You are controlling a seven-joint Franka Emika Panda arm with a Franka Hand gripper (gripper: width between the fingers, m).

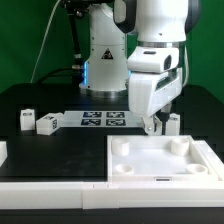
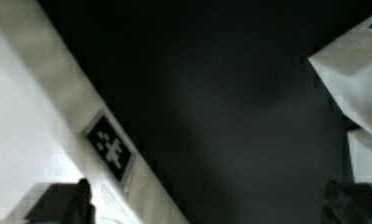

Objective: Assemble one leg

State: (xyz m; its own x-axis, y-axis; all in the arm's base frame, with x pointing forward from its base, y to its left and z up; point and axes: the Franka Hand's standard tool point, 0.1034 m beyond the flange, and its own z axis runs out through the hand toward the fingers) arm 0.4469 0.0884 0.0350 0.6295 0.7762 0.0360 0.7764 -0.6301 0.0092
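Apparently lining up a grasp, the two-finger gripper (image 1: 152, 126) hangs low at the far edge of the large white square tabletop (image 1: 160, 165), right of centre in the exterior view. It is just beside the small white rectangular plastic leg (image 1: 171, 124) standing there. The jaws gape wide over the bare dark table (image 2: 218, 100) and hold nothing; I cannot tell whether they touch the leg.

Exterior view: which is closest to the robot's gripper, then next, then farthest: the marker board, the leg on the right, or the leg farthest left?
1. Right leg: just beside the gripper, on the exterior view's right.
2. Marker board: in the middle, on the gripper's other side.
3. Far-left leg: way over on the exterior view's left.
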